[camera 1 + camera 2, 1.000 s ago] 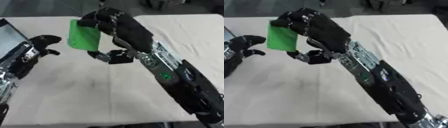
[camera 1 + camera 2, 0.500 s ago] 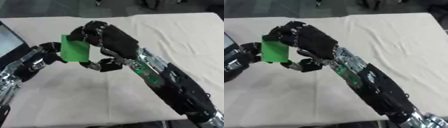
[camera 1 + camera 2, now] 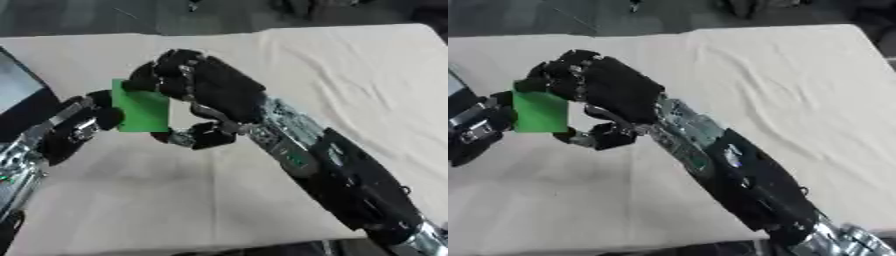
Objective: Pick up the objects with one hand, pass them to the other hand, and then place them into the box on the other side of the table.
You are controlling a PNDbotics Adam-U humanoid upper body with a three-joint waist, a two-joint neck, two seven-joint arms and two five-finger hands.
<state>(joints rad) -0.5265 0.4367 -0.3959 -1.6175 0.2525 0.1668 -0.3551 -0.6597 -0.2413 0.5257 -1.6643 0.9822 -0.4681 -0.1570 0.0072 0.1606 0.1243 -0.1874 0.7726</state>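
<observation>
Green card (image 3: 140, 111) is held above the counter (image 3: 350, 75), clasped by the right hand (image 3: 206, 90); left hand (image 3: 83, 122) reaches around its left edge.

The flat green square card (image 3: 140, 111) was partly covered by the curled black right hand (image 3: 203, 86). The black left hand (image 3: 80, 129) was at the card's left edge, and its fingers could be made out.

Showing glossy black shells on the right hand (image 3: 206, 87) and forearm, silver metal joints gleaming at the wrist, small green markings dotting the casing; left hand (image 3: 77, 131) wearing matching black with silver links
</observation>
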